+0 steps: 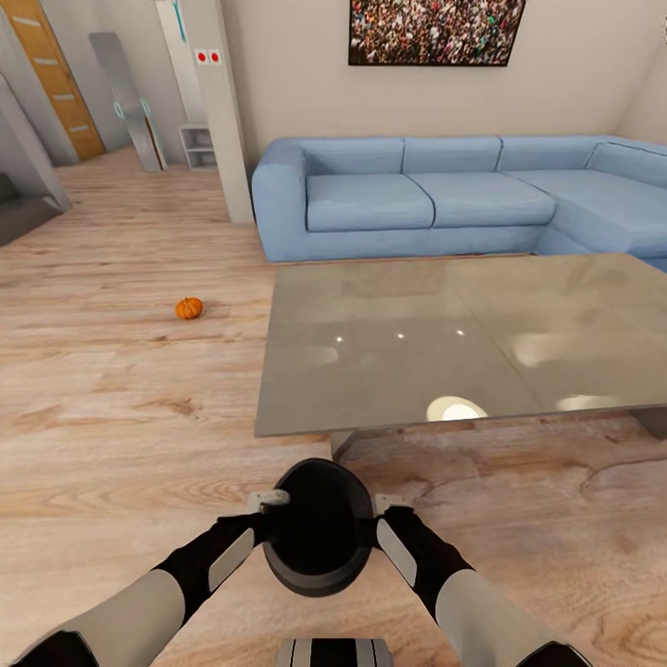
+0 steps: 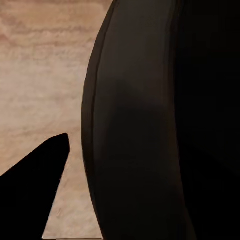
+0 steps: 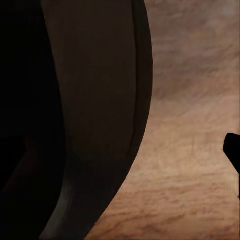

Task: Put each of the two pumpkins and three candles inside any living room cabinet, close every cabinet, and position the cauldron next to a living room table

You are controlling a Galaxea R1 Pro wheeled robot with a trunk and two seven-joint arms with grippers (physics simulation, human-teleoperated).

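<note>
While carrying the cauldron [image 1: 318, 528] low between the left arm [image 1: 199, 565] and the right arm [image 1: 431, 565], just ahead of the base, keep both sides pressed evenly and level. Cannot call the left jaws or the right jaws clamped or spread: seen at the rim on either side in the head view, with one dark fingertip [image 2: 45, 170] standing apart from the black wall in the left wrist view and a sliver of another [image 3: 232, 150] in the right wrist view. Judged close to done for this step, with the near edge of the glass tabletop [image 1: 445, 343] just beyond the pot. Roll forward only a little, stop short of touching that edge, lower straight down onto the wooden floor [image 1: 111, 417], then release both sides together to avoid tipping. Further out, note the pumpkin [image 1: 189, 308] lying on the floor left of the tabletop, well apart from it, for a later pickup. Beyond, mind the blue sofa [image 1: 417, 199] against the far wall.
</note>
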